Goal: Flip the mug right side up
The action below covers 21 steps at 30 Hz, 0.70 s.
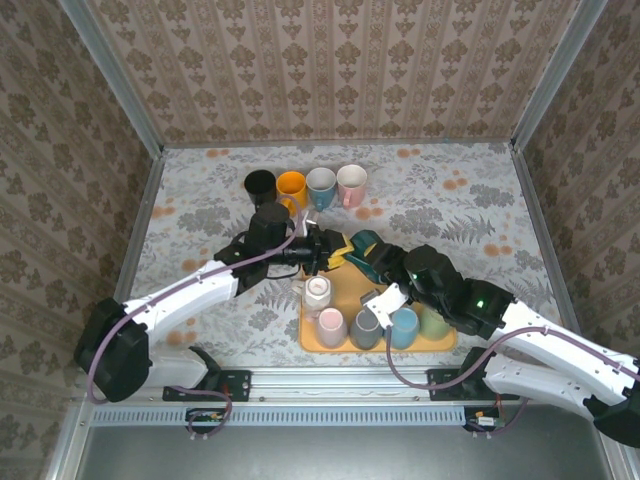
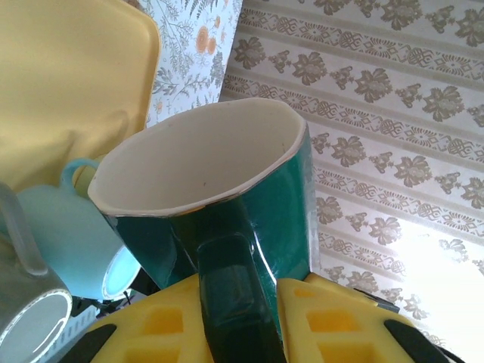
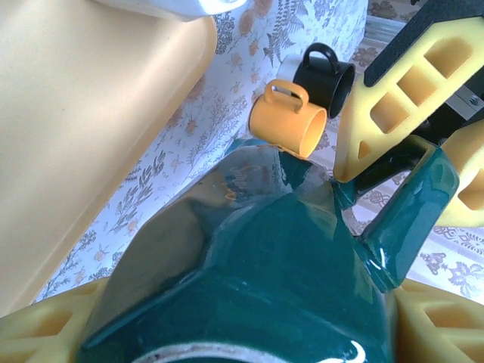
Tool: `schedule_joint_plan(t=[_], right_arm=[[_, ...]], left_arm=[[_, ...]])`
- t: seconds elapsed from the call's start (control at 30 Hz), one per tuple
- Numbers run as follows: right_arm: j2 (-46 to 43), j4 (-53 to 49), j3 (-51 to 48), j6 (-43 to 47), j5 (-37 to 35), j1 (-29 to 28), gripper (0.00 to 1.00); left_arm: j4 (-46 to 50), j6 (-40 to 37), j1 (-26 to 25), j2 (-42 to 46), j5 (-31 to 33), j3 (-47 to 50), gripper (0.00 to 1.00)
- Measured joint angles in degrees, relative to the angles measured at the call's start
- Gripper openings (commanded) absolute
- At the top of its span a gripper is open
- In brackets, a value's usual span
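The dark green mug [image 1: 362,245] hangs in the air over the far edge of the yellow tray [image 1: 447,345], held between my two arms and lying roughly on its side. My left pincer [image 1: 335,250] is clamped on the mug's handle [image 2: 234,302]. My right pincer [image 1: 388,268] grips the glazed body across its width. I judge this to be the handover. The handle is narrow and slick, so the mug could swing once the body grip lets go. I should open the right side slowly and watch for sag. Then I'd roll the left wrist until the mouth faces up and set the mug down on bare table, clear of the overturned mugs [image 1: 365,328] on the tray.
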<state>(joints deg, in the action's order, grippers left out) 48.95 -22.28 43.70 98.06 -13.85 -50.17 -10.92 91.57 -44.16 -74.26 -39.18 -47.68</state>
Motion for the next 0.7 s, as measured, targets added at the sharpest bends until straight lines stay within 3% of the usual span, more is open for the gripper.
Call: schedule_joint_plan(t=[0.1, 0.2, 0.33, 0.4, 0.43, 0.7], right_arm=[[0.3, 0.0, 0.0, 0.2, -0.7, 0.0, 0.44], [0.4, 0.0, 0.0, 0.2, -1.0, 0.0, 0.57], [0.4, 0.0, 0.0, -0.7, -1.0, 0.0, 0.66], [0.6, 0.1, 0.0, -1.2, -1.0, 0.0, 0.81], [0.7, 0.3, 0.0, -1.8, -1.0, 0.0, 0.99], [0.7, 1.6, 0.1, -9.4, -1.2, 0.0, 1.0]], left_arm=[[-0.6, 0.4, 0.0, -0.6, 0.0, 0.0, 0.0], [-1.2, 0.7, 0.0, -0.8, 0.1, 0.0, 0.0], [-1.3, 0.7, 0.2, -0.8, 0.1, 0.0, 0.0], [-1.3, 0.6, 0.4, -0.7, -0.1, 0.0, 0.0], [-1.2, 0.6, 0.4, -0.7, -0.1, 0.0, 0.0], [2.6, -7.5, 0.9, 0.7, -0.1, -1.3, 0.0]])
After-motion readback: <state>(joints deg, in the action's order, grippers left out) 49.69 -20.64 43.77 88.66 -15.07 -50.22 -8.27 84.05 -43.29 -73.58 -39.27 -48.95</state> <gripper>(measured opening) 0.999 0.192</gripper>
